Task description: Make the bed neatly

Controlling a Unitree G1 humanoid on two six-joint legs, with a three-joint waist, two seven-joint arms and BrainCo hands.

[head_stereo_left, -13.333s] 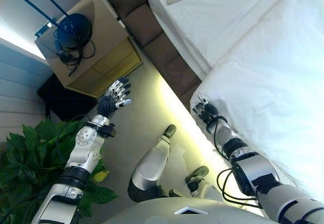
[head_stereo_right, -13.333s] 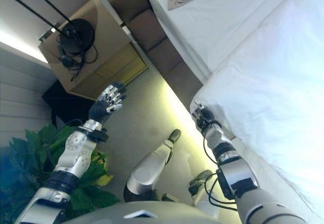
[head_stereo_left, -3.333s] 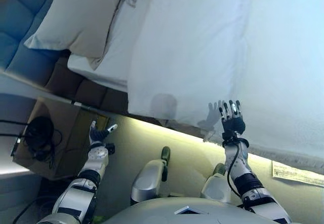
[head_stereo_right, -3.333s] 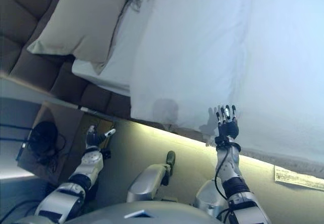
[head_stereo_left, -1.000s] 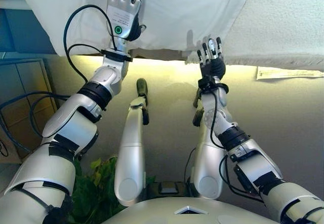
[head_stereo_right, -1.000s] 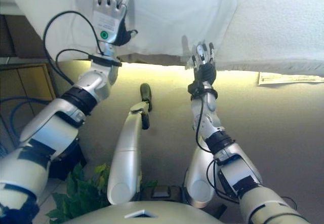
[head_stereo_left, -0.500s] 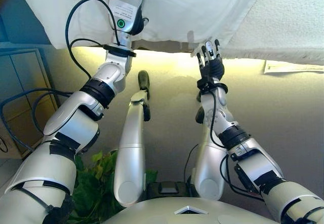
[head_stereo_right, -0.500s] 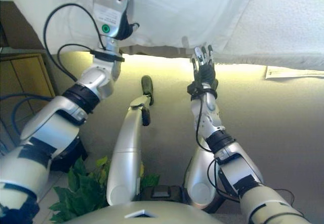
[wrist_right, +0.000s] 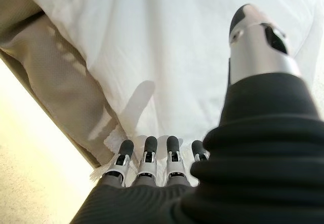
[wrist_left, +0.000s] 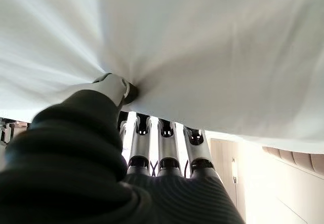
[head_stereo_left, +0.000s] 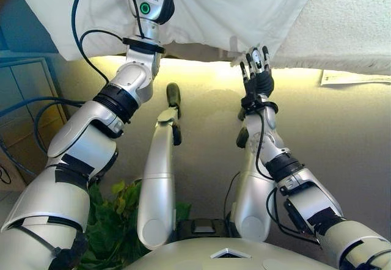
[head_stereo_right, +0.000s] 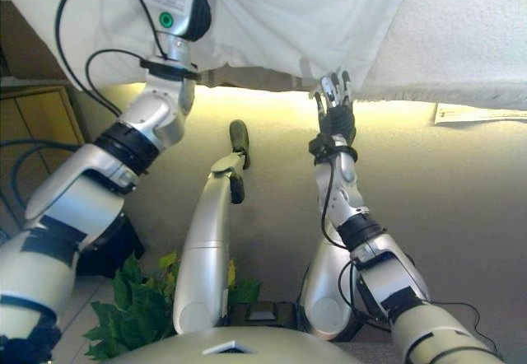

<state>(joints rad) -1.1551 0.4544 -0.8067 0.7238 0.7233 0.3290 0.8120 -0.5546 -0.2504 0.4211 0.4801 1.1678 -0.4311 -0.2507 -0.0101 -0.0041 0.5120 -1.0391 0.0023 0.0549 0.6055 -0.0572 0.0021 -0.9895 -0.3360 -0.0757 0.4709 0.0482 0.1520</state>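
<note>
A white duvet hangs over the side of the bed across the top of the eye views. My left hand is raised against it, with the fingers past the view's top edge. In the left wrist view the thumb presses into the cloth, creases radiate from it, and the fingers run under the cloth, so the duvet is pinched. My right hand is open with straight fingers just below the duvet's lower corner, holding nothing.
A textured white cover lies on the bed to the right of the duvet. The tan bed base shows under the cloth. A paper sheet lies on the beige carpet. A wooden nightstand and a green plant stand at left.
My left hand has moved down to the duvet, and its fingers have gone out of the eye views' top. The right hand has come down toward the duvet's corner.
</note>
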